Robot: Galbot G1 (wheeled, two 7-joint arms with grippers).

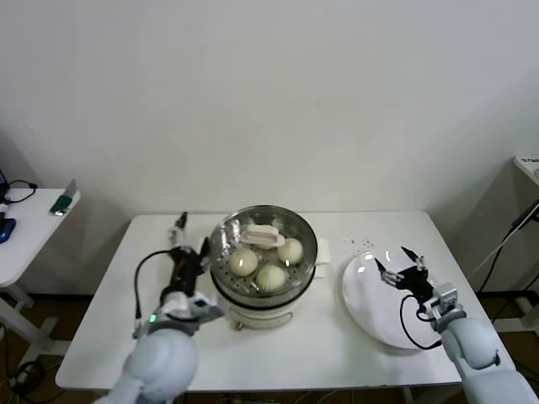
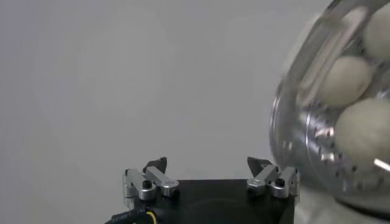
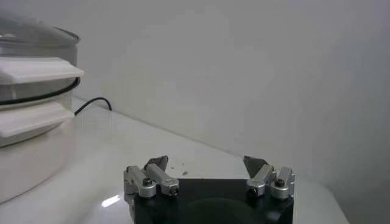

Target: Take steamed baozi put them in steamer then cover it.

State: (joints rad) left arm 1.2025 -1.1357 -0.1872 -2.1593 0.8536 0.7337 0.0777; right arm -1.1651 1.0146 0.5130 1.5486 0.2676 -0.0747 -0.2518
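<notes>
The white rectangular table [image 1: 101, 337] carries everything. At its centre stands the steamer [image 1: 263, 273], a round shiny stainless-steel pot on a white base with side handles; a round glass lid with a cream handle [image 1: 264, 236] sits on top of it. Through the glass, three steamed baozi [image 1: 271, 277], small smooth cream-white buns, lie on the perforated tray; whether a fourth lies under the handle cannot be told. A flat white round plate [image 1: 370, 316] lies to the robot's right of the steamer, near but apart from it.

The left arm reaches forward from the lower left of the head view, forearm tilted toward the pot. The left gripper [image 1: 192, 244] hangs just beside the steamer's left wall. Its two black-tipped fingers [image 2: 158, 165] stand wide apart with nothing between them; in the left wrist view the lidded pot wall and buns [image 2: 346, 80] are close by, and no contact is visible.

The right arm extends from the lower right corner. The right gripper [image 1: 402, 263] hovers over the white plate, fingers [image 3: 256, 165] spread fully, holding nothing; the steamer's base and handles [image 3: 36, 119] lie well off to its side.
</notes>
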